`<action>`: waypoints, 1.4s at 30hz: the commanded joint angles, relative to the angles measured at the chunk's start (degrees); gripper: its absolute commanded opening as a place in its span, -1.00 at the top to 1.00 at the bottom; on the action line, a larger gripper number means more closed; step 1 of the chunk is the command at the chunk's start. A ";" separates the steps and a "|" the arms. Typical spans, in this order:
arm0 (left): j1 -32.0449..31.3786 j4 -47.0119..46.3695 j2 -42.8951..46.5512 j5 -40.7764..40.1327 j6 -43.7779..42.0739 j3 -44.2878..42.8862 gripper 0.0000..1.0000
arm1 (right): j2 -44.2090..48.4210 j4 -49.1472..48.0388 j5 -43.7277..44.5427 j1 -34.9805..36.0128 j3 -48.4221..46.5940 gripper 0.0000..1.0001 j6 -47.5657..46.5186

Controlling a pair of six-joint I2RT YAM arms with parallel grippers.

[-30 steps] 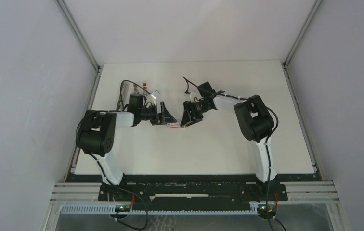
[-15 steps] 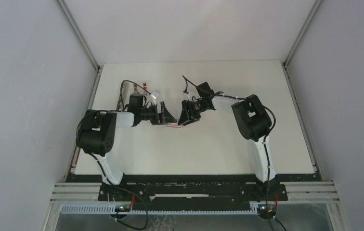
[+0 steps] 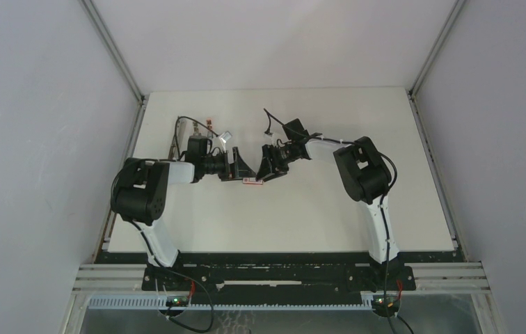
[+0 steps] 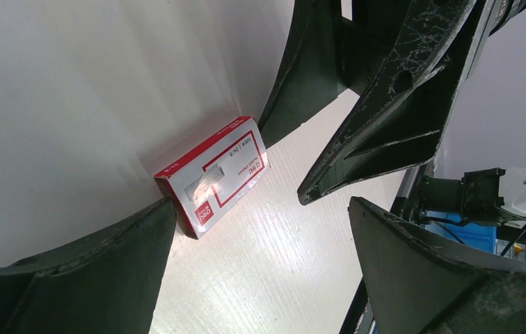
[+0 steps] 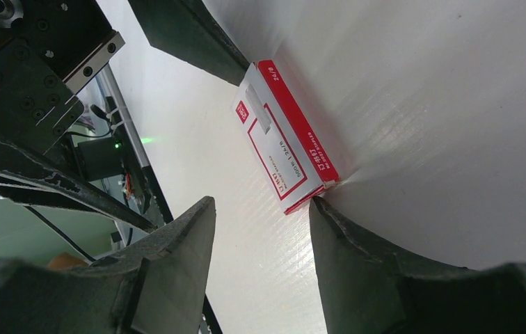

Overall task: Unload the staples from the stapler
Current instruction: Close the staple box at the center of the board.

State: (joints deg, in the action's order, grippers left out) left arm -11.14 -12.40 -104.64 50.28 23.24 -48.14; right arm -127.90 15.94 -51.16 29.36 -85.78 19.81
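The stapler cannot be made out in any view. A small flat red-and-white box (image 3: 252,181) lies on the white table (image 3: 316,209) between the two grippers. My left gripper (image 4: 260,205) is open and empty, and its left finger (image 4: 107,264) reaches the box (image 4: 213,174) at a corner. My right gripper (image 5: 260,202) is open about halfway with nothing between its fingers, and its right fingertip (image 5: 323,212) touches the box's (image 5: 284,139) near corner. From above, the left gripper (image 3: 241,168) and right gripper (image 3: 267,171) face each other closely.
Behind the left arm, near the table's back left, lie small objects (image 3: 208,126) and cables (image 3: 180,132), too small to identify. The right gripper's black fingers (image 4: 392,104) fill the top of the left wrist view. Enclosure walls border the table on both sides.
The right arm has edged slightly left, closer to the left gripper. The box has stayed in about the same spot. The left arm has not visibly moved.
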 commanded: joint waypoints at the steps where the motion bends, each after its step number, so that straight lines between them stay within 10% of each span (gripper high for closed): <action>1: -0.94 0.18 -1.53 0.34 0.83 0.12 -0.99 | -0.73 -2.19 0.14 0.13 -1.83 -0.06 0.75; 14: -1.23 0.12 -1.31 0.42 1.13 0.04 -0.99 | 1.51 2.12 2.52 -2.29 -2.17 -0.06 -3.51; 28: -1.85 1.38 0.56 0.22 0.21 -0.32 -0.99 | 16.92 12.09 14.99 -7.76 4.24 -0.19 -33.26; 42: 8.14 16.66 13.46 -1.05 -14.10 -3.93 -0.99 | 18.99 14.15 23.00 3.99 5.21 -0.32 -59.59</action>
State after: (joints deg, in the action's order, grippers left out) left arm -6.15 -3.38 -97.56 48.45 17.30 -48.16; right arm -110.41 31.22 -29.56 30.81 -80.18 -31.20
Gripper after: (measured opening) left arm 0.996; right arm 0.644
